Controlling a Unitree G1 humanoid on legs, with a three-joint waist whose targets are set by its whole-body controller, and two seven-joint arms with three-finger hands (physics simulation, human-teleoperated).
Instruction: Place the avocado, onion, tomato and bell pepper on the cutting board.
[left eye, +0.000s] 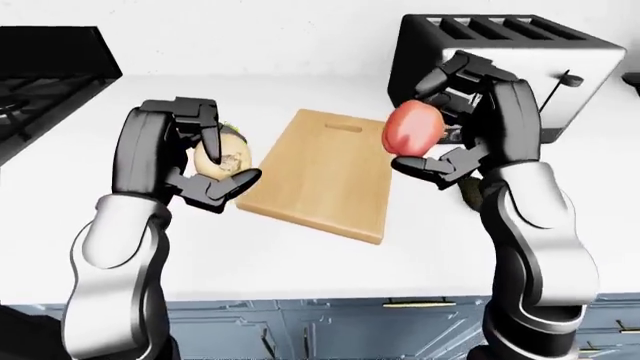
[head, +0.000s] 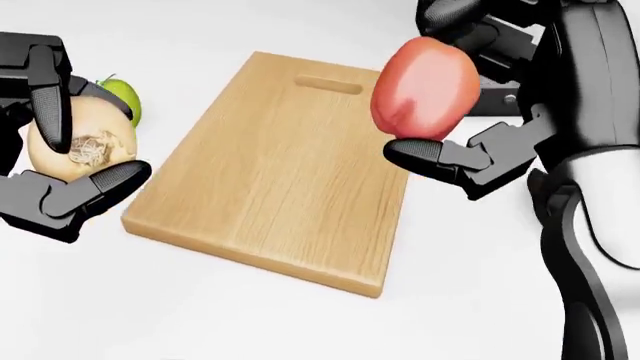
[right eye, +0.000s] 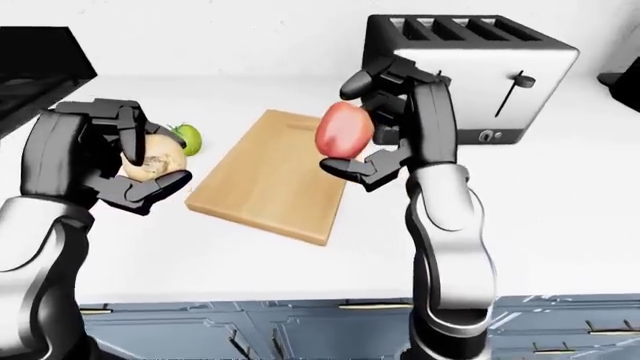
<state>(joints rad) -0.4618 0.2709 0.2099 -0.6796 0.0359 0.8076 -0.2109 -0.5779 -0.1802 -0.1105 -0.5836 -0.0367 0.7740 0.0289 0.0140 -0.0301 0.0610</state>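
while both black three-finger hands are raised above the white countertop (head: 250, 315), each is seen closed around one vegetable. the pale, papery-skinned onion (head: 80, 142) is gripped by the left hand (head: 55, 142) at the left edge of the head view, a finger across its top and another beneath it, just left of the board's left edge. the round red tomato (head: 425, 86) is clasped by the right hand (head: 480, 97) at the upper right of the same view, fingers above and a finger below it, over the board's right edge.

the rectangular light wooden cutting board (head: 290, 165) is laid bare in the middle, its slotted handle toward the top. a small green bell pepper (right eye: 187, 138) is seen on the counter just beyond the onion, near the board's upper left corner. a dark green avocado (left eye: 470, 193) is partly hidden behind the right forearm in the left-eye view, right of the board. a silver four-slot toaster (right eye: 470, 71) is placed at the upper right, close behind the right hand. blue-grey cabinet drawers (right eye: 300, 330) are shown below the counter's lower edge.
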